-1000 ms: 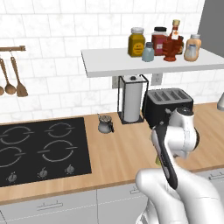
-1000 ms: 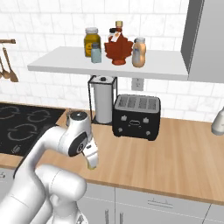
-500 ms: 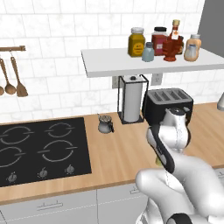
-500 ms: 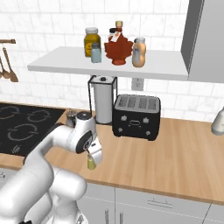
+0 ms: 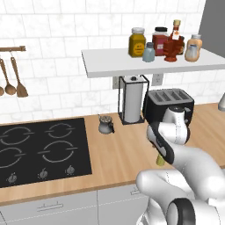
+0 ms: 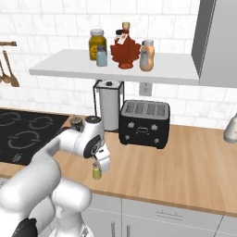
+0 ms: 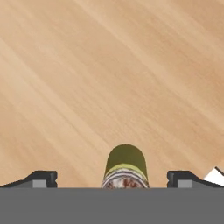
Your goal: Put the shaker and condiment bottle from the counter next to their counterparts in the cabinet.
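- Our tool point(image 7: 112, 177) hangs low over the wooden tabletop point(image 7: 109, 65), fingers spread wide apart.
- The shaker point(image 7: 125, 166) stands upright between them, touching neither, near the tabletop's front edge.

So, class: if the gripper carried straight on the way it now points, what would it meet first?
Probably the olive-yellow shaker, standing between the open gripper's fingertips; beyond it lies the wooden counter.

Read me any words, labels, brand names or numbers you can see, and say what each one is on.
There is no readable text.
The yellow jar and the red jar on the shelf show label patches too blurred to read.
The hob knobs show no readable marks.
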Robot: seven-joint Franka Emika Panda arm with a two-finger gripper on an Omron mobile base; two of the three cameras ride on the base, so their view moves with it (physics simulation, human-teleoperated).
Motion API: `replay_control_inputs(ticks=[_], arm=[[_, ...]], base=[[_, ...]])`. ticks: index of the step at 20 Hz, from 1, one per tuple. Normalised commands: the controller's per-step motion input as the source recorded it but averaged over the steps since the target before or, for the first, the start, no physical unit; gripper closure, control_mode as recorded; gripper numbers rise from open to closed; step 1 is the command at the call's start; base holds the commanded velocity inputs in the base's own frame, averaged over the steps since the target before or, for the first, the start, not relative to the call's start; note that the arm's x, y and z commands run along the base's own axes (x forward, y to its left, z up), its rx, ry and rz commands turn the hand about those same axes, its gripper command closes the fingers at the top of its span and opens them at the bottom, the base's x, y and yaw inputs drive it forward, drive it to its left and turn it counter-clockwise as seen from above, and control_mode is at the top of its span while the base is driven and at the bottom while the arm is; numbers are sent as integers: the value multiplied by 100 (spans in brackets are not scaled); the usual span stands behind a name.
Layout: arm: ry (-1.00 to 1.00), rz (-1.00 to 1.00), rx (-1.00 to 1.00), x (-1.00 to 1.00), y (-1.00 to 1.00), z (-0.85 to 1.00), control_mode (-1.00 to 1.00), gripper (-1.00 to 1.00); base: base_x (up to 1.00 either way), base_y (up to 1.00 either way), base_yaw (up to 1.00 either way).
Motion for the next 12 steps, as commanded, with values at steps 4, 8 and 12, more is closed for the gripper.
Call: replay_control_inputs(ticks=[4,8,12], arm=[[0,0,0,-8,0,-20,-100,-100],[0,0,0,0,0,-19,-100,-100],[0,0,0,0,0,-19,-100,-100]], base=[[0,0,0],[0,0,0],[0,0,0]])
